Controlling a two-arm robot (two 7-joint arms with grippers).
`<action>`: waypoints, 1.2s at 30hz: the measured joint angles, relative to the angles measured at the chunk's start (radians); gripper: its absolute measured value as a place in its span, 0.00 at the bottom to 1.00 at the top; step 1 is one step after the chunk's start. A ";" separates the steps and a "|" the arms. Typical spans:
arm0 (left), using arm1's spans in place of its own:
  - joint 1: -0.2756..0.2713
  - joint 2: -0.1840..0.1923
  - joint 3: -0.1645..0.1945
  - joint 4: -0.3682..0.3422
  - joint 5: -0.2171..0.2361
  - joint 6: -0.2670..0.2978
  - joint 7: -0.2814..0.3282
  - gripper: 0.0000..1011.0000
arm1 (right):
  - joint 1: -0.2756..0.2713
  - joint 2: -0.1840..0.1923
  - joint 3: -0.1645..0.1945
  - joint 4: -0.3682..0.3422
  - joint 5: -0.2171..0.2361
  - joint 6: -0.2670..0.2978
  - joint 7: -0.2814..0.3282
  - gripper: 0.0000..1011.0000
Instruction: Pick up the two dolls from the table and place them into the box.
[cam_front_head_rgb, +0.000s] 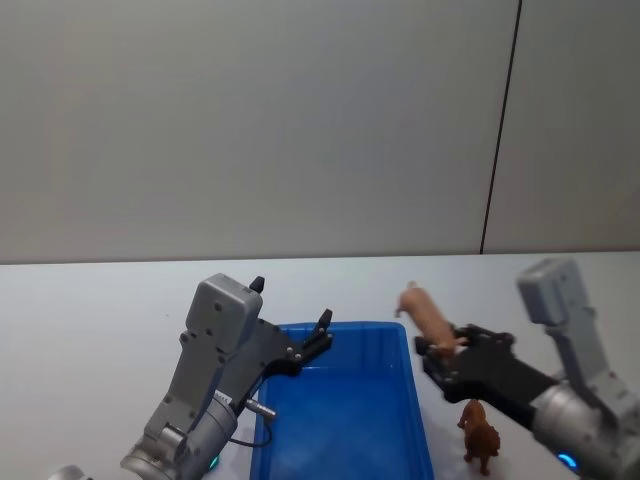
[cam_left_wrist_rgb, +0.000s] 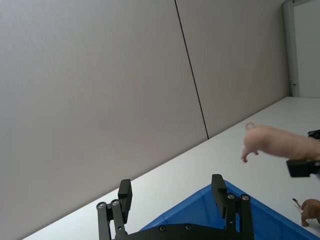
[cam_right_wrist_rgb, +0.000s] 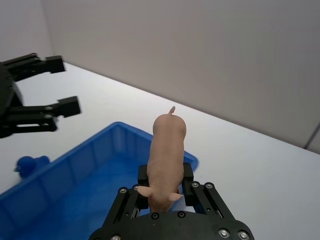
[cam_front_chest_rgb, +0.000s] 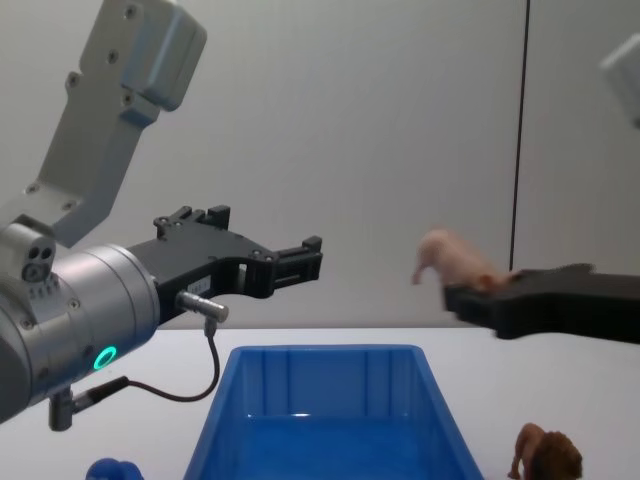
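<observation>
- The pig (cam_front_head_rgb: 428, 315) is held clamped in the right gripper (cam_front_head_rgb: 441, 352), raised at centre right of the head view.
- The box (cam_front_head_rgb: 345, 327) opening is judged to lie lower left of it.
- The left gripper (cam_left_wrist_rgb: 171, 187) is seen parted, empty.

Box (cam_front_head_rgb: 360, 327): bright blue moulded plastic with ribbed inner walls, its floor giving off a soft gloss.
Pig (cam_front_head_rgb: 430, 317): pale pink plastic, smooth, looking matt.
Lion (cam_front_head_rgb: 480, 435): brown plastic, the mane looking grooved.
Surface (cam_front_head_rgb: 90, 310): plain white, smooth, reflecting almost nothing.
Left tool (cam_left_wrist_rgb: 171, 187), right tool (cam_right_wrist_rgb: 165, 175): black, looking matt, with small bright screw heads catching light.
Left arm casing (cam_front_chest_rgb: 130, 60): pale grey, smooth, showing a satin sheen.
</observation>
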 joint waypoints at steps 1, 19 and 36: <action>0.000 0.000 0.000 0.000 0.000 0.000 0.000 0.99 | 0.008 -0.007 -0.005 0.005 -0.002 0.007 0.008 0.36; 0.000 0.000 0.000 0.000 0.000 0.000 0.000 0.99 | 0.089 -0.081 -0.066 0.073 -0.037 0.094 0.106 0.83; 0.000 0.000 0.000 0.000 0.000 0.000 0.000 0.99 | 0.005 -0.013 -0.033 -0.008 -0.007 0.022 -0.022 0.99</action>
